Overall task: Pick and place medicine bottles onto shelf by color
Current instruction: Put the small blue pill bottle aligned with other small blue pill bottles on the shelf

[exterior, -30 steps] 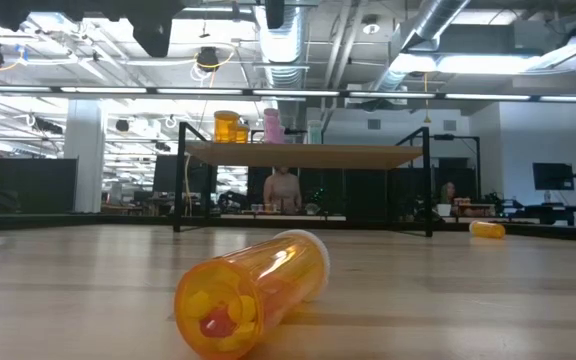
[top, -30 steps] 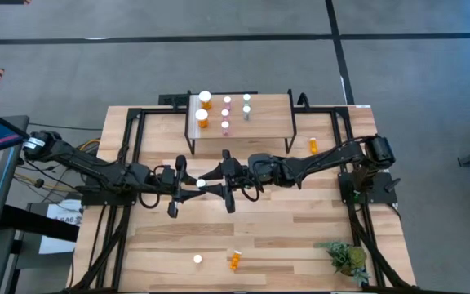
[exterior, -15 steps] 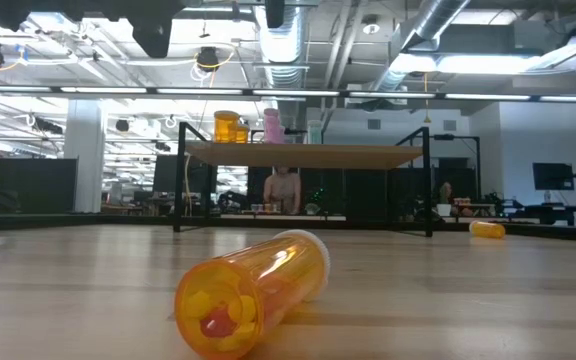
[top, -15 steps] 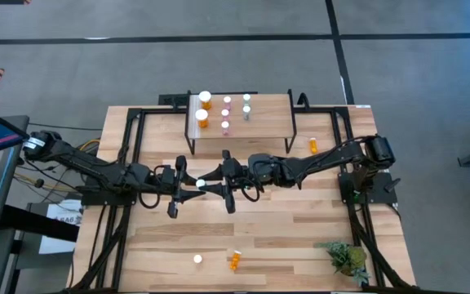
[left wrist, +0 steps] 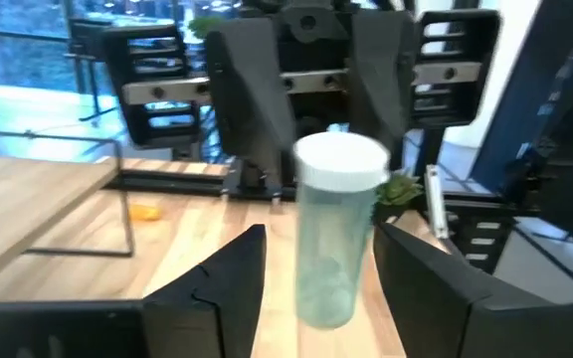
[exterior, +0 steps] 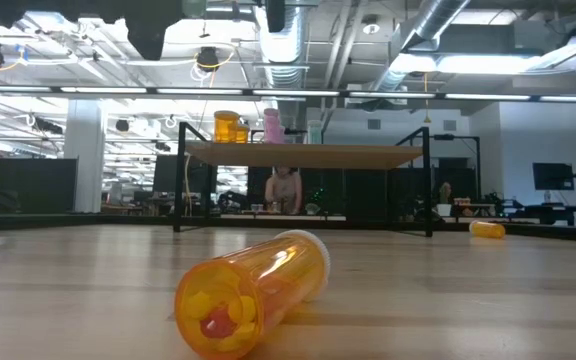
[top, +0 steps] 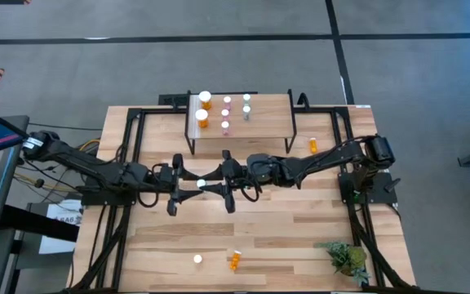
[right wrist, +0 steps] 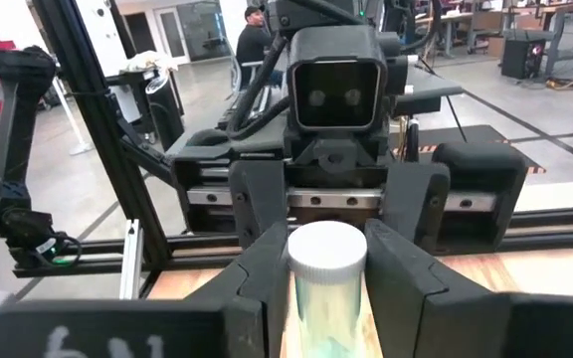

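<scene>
A teal medicine bottle (left wrist: 334, 249) with a white cap (top: 200, 184) stands upright in the air over the table's middle, between my two grippers, which face each other level. My right gripper (right wrist: 326, 298) is shut on it. My left gripper (left wrist: 316, 268) is open, with its fingers on either side of the bottle's lower body and a gap showing. On the shelf (top: 263, 122) stand orange bottles (top: 203, 109), pink bottles (top: 226, 113) and teal bottles (top: 246, 104). Loose orange bottles lie on the table at the right (top: 313, 145) and near the front edge (top: 235, 261). My right gripper pinches the teal bottle's body (right wrist: 311, 308), just below the white cap, between its two fingers. The fingers come level from the table's right side. The bottle stands upright with its cap up, lifted clear of the table.
A loose white cap (top: 197, 260) lies beside the front orange bottle (exterior: 253, 290). A small green plant (top: 345, 257) stands at the front right corner. The shelf's black legs (exterior: 179, 190) stand behind the grippers. A person (exterior: 284, 190) shows in the room beyond.
My left gripper's fingers have spread a little away from the teal bottle, which stays upright in my right gripper. Neither arm has moved from its place.
</scene>
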{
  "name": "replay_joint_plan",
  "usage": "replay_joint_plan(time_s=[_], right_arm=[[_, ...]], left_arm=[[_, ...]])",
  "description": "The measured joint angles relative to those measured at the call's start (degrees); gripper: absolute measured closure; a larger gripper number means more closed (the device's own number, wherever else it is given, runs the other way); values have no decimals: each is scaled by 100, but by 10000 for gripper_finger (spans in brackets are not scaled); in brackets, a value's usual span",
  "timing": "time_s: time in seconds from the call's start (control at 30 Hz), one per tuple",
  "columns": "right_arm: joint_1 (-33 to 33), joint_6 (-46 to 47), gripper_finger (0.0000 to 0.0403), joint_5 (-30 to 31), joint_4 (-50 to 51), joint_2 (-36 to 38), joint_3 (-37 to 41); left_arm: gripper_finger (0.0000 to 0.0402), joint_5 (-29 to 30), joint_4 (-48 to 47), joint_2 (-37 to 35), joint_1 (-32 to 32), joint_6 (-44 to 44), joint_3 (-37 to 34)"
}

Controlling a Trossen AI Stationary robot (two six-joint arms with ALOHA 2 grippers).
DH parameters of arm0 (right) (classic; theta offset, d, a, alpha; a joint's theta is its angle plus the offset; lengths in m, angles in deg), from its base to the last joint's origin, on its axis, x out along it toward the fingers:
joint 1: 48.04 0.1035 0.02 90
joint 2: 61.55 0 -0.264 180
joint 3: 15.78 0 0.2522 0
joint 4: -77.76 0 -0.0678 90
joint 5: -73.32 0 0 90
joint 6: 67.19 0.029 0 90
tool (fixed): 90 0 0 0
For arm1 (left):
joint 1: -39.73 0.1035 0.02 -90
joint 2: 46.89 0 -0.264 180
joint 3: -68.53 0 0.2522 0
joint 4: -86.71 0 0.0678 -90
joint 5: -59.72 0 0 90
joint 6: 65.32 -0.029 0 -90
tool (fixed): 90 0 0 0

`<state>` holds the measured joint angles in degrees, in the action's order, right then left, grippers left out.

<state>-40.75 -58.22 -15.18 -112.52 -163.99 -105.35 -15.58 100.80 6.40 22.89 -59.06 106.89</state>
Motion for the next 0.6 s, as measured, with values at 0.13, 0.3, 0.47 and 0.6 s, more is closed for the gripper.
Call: replay_joint_plan(time_s=[0.13,0.3,0.47,0.6], right_arm=[[-47,-9,278,33,69,0,0],[-212,-45,278,39,172,0,0],[-497,-186,278,39,341,36,0],[-749,-195,277,33,465,241,104]], left_arm=[[212,329,-591,-424,-2,-9,-2],[207,489,-1372,-1104,0,48,-2],[206,525,-1970,-1658,0,160,-2],[207,526,-2211,-1833,-41,194,-2]])
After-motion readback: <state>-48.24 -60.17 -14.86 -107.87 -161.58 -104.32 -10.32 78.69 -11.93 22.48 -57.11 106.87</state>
